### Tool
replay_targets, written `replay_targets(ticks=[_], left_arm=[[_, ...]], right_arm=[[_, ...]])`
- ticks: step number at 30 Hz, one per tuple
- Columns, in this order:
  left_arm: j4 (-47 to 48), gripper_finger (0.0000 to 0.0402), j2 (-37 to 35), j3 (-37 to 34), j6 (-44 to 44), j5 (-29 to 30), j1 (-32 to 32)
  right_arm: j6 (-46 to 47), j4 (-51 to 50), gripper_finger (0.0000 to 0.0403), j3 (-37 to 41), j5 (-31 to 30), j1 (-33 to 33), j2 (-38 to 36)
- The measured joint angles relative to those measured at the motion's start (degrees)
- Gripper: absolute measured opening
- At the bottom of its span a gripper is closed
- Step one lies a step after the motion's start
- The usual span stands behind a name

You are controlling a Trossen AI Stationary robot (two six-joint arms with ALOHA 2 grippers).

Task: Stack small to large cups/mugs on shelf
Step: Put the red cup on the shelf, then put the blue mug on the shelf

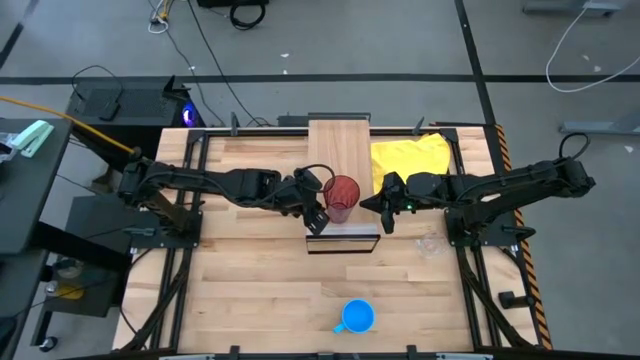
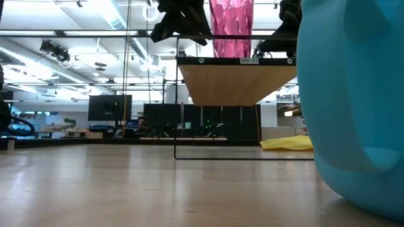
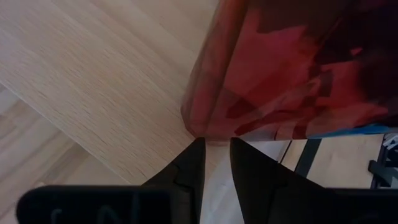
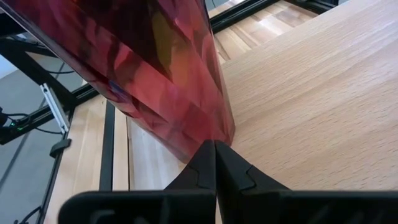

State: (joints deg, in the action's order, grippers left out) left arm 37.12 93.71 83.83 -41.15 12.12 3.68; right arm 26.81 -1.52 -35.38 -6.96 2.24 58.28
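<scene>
The tall red tumbler point(image 1: 341, 197) stands upright on its base near the near end of the light wood shelf point(image 1: 338, 150); it also shows in the low view point(image 2: 231, 28). My left gripper point(image 3: 216, 148) is at the tumbler's foot on its left side, its fingers a narrow gap apart. My right gripper point(image 4: 214, 149) is shut, with its tips at the tumbler's lower wall on the right side. The blue mug point(image 1: 357, 317) stands on the tabletop near the front edge. The tiny clear glass cup point(image 1: 430, 243) stands on the table to the right of the shelf. My left gripper's fingertips point(image 3: 198, 144) stand level right at the tumbler's bottom edge point(image 3: 202, 132), coming from the table's left; I cannot tell whether they touch it. My right gripper's shut fingertips point(image 4: 208, 149) meet the tumbler's lower wall point(image 4: 214, 134) level from the table's right; I cannot tell whether they press it.
A yellow cloth point(image 1: 410, 158) lies on the table right of the shelf, behind my right arm. The shelf's dark metal frame point(image 1: 343, 243) stands at its near end. In the low view the blue mug point(image 2: 353, 94) fills the right side.
</scene>
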Motion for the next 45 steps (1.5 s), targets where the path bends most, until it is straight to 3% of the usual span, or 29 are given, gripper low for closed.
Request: replay_targets(ticks=[16, 22, 29, 34, 38, 45], left_arm=[[-0.4, 0.0076, 0.0, 0.0, 0.3, -1.7, -0.5], [7.1, 0.0079, -0.8, 0.0, -2.9, -1.7, -1.6], [16.0, 0.0075, -5.5, 0.0, -7.8, -1.6, -0.1], [17.9, 0.0071, -9.0, 0.1, -7.8, 0.1, 2.2], [21.6, 0.0074, -10.2, 0.1, -7.7, 1.8, 3.7], [30.7, 0.0070, -10.1, 0.1, -7.7, 2.3, 7.6]], right_arm=[[0.0, -0.1, 0.0000, 0.0, 0.0, 0.0, 0.0], [4.7, -0.4, 0.0002, 0.0, 1.3, 0.0, -1.5], [13.1, -0.6, 0.0002, -0.1, 7.1, 2.9, -10.2], [25.0, -0.2, 0.0003, -0.1, 8.1, 8.6, -18.0], [33.1, 0.0, 0.0002, -0.1, 5.9, 16.8, -20.6], [45.8, 5.3, 0.0002, -0.8, -11.9, 35.8, -14.0]])
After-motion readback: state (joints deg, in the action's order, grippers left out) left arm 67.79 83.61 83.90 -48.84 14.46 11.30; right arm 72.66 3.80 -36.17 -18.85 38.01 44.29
